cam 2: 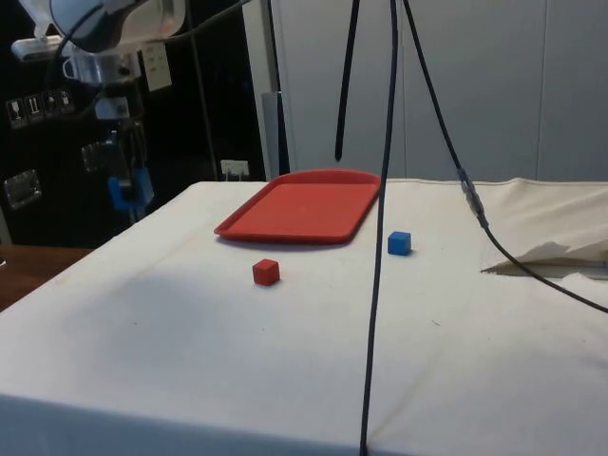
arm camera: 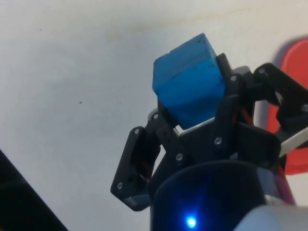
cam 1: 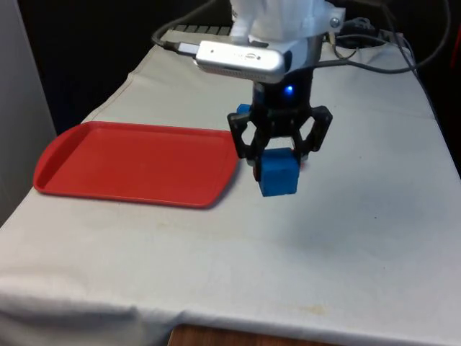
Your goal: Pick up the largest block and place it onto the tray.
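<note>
My gripper (cam 1: 279,167) is shut on a large blue block (cam 1: 278,174), which hangs in the air above the white cloth, just off the red tray's near right corner in the front view. In the wrist view the block (arm camera: 190,79) sits tilted between the black fingers (arm camera: 166,132). The side view shows the gripper (cam 2: 130,195) with the block (cam 2: 128,190) high over the table's far left edge. The red tray (cam 1: 137,162) lies flat with nothing on it; its surface (cam 2: 304,204) is bare in the side view too.
A small red block (cam 2: 266,272) and a small blue block (cam 2: 399,243) rest on the cloth in front of the tray. The small blue block (cam 1: 243,109) peeks out behind the gripper. Black cables (cam 2: 385,190) hang in front of the side camera.
</note>
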